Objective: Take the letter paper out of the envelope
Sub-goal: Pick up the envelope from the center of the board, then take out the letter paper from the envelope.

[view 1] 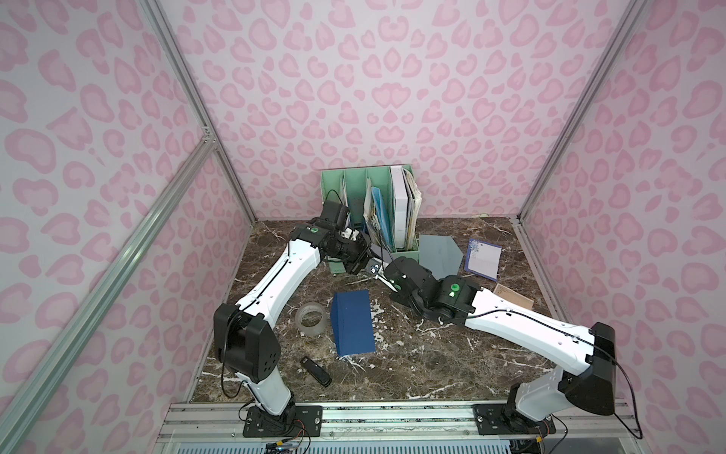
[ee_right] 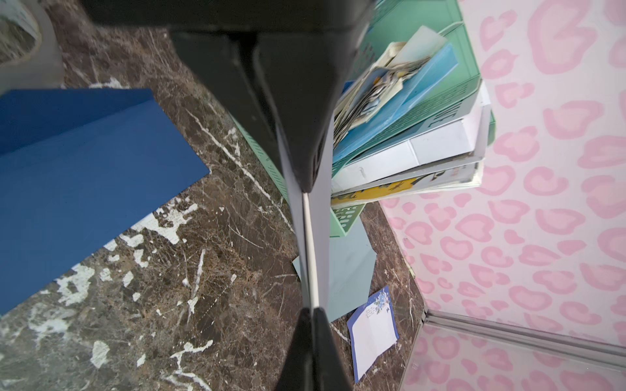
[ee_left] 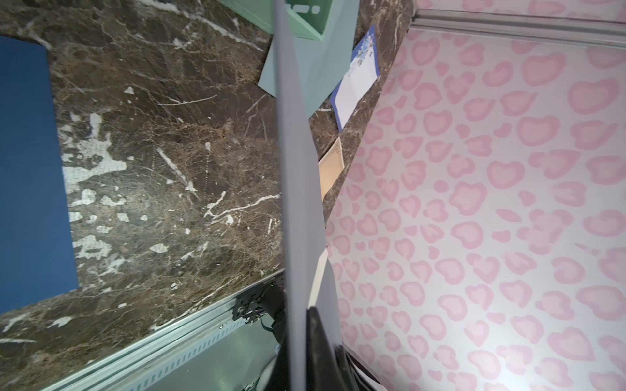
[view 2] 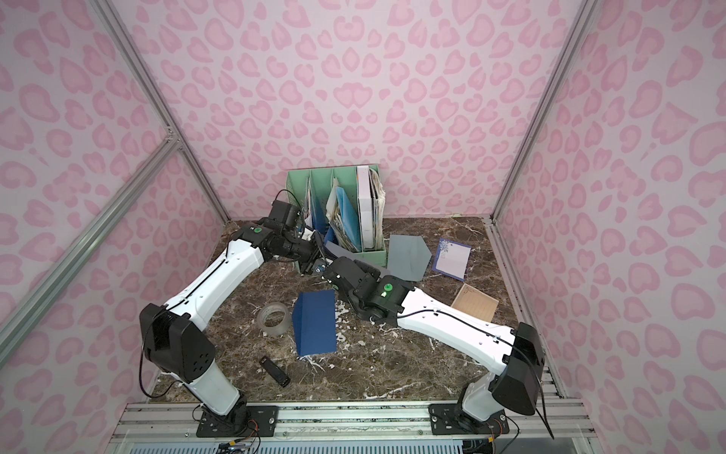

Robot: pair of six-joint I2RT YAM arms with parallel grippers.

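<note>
Currently both arms meet above the surface (view 1: 432, 353), just in front of the green file organizer (view 1: 334, 184). Left gripper (view 1: 367, 264): jaws pressed together, pinching the grey envelope (ee_left: 291, 169), which is held edge-on. Right gripper (ee_right: 313, 311): jaws flank the envelope's opposite end; cannot tell whether they grip. White letter paper (ee_right: 310, 254) sits inside the envelope, one edge showing.

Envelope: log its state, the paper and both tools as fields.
envelope: grey, spanning between both tools, edge-on to the wrist cameras
letter paper: white edge shows between the grey layers; not yet out
left tool: shut on envelope
right tool: at the envelope's opposite end; grip unclear
</note>
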